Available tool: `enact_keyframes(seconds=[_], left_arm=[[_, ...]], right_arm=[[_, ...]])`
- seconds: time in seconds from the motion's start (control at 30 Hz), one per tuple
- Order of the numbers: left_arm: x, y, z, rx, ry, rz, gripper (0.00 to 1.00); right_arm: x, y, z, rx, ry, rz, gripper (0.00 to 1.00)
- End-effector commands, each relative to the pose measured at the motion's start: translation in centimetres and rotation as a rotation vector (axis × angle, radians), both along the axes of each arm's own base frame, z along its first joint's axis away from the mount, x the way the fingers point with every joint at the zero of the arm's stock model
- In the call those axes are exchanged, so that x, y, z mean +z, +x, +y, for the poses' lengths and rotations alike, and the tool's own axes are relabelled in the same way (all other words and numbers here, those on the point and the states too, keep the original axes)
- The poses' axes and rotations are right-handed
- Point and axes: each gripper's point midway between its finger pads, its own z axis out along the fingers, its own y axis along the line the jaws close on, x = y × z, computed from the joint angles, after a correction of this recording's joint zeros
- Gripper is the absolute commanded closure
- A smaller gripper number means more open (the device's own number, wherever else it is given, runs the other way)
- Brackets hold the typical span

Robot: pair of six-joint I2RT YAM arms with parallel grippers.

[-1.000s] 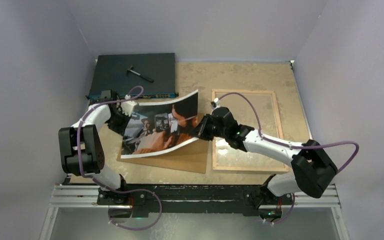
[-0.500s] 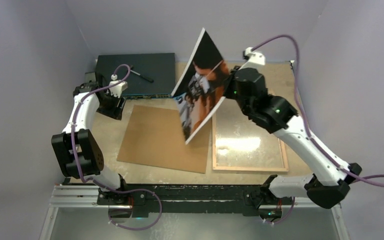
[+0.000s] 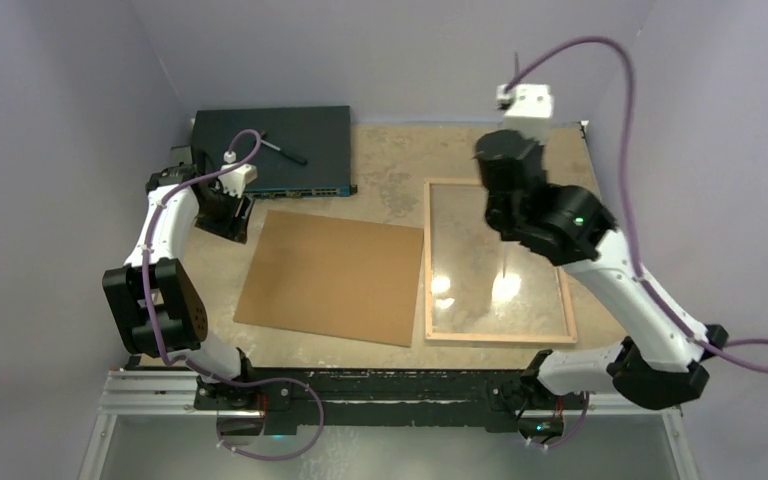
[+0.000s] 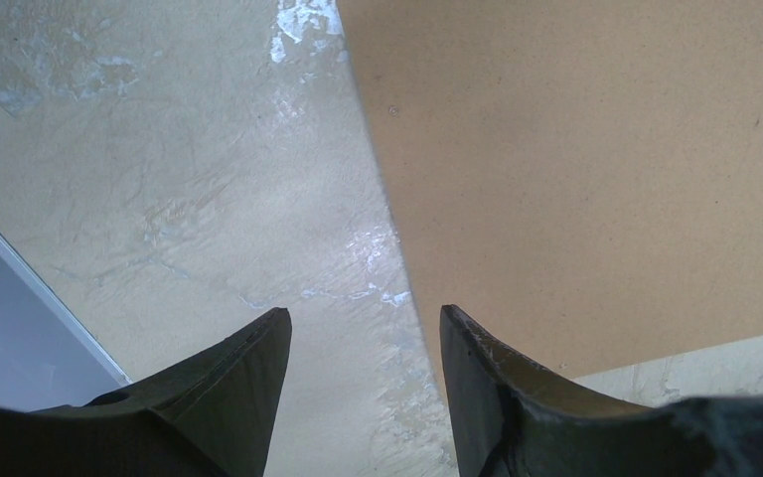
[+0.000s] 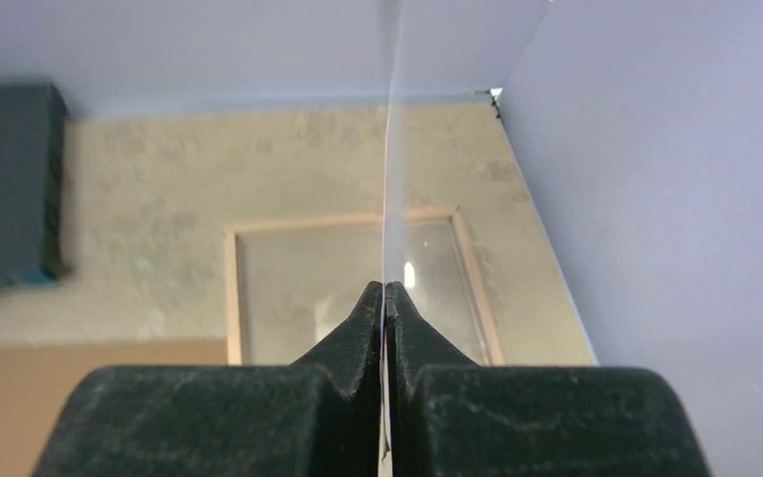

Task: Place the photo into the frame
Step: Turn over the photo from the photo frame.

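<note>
**Right wrist view**
- Right gripper (image 5: 384,290): closed on one edge of the photo (image 5: 388,149). The sheet runs out from the fingertips edge-on, so neither of its faces shows.
- Frame (image 5: 231,298): flat on the worktop (image 5: 159,159) beyond the fingertips, wood side up, pane bare. It probably lies this way so the sheet can be lowered into the recess.
- Backing board (image 5: 79,356): a brown strip at lower left, beside the frame.
- Dark box (image 5: 5,184): at the far left.

**Top view**
- Shows what the wrist view cannot. The right arm (image 3: 560,225) is raised over the frame, and the photo is no more than a thin dark line beyond the wrist, against the back wall. Whether it touches the glass cannot be told.
- The board lies whole, just left of the frame. It is likely set aside so the recess is free.
- A small tool (image 3: 278,147) rests on the dark box.
- The left arm (image 3: 165,225) is drawn back near the box, well apart from the frame.
- The grip itself is hidden under the wrist here.

**Left wrist view**
- Left gripper (image 4: 363,318): open and holding nothing, above bare worktop at the board's edge.
- Only this view shows the gap between its fingers to be empty. Neither frame nor photo appears in it
</note>
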Motion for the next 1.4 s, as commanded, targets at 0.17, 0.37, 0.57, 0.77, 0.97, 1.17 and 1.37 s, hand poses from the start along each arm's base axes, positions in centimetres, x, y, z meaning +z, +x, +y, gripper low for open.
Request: enact_keyframes(seconds=[0.17,0.37,0.57,0.77,0.97,1.17,1.37], left_arm=[[0.8,-0.1,-0.5,0.002,-0.026,-0.026,0.46],[0.7,-0.3,-0.9,-0.006,-0.039,-0.022,0.46],[0.2,-0.6,-1.7,-0.023,-0.047,-0.013,0.45],[0.5,-0.8,-4.6,-0.081,-0.060,-0.005,0.42],[2.0,-0.1,-8.9,-0.174,-0.079,-0.030,0.39],[3.9,2.5,-14.6,-0.288,-0.093,-0.062,0.36],[2.7,4.0,-23.9,-0.478,-0.093,-0.048,0.33]], right_arm=[[-14.7,-2.9,12.0,0.217,-0.504,0.260,1.00],[-22.6,-6.2,17.0,0.324,-0.606,0.363,1.00],[-28.9,-9.6,19.1,0.416,-0.696,0.396,1.00],[-30.0,-12.0,21.9,0.619,-0.442,0.482,0.59],[-27.8,-13.9,23.6,0.703,-0.090,0.504,0.13],[-28.8,-15.3,22.3,0.625,0.255,0.652,0.09],[-30.9,-16.2,18.4,0.472,0.683,0.845,0.09]])
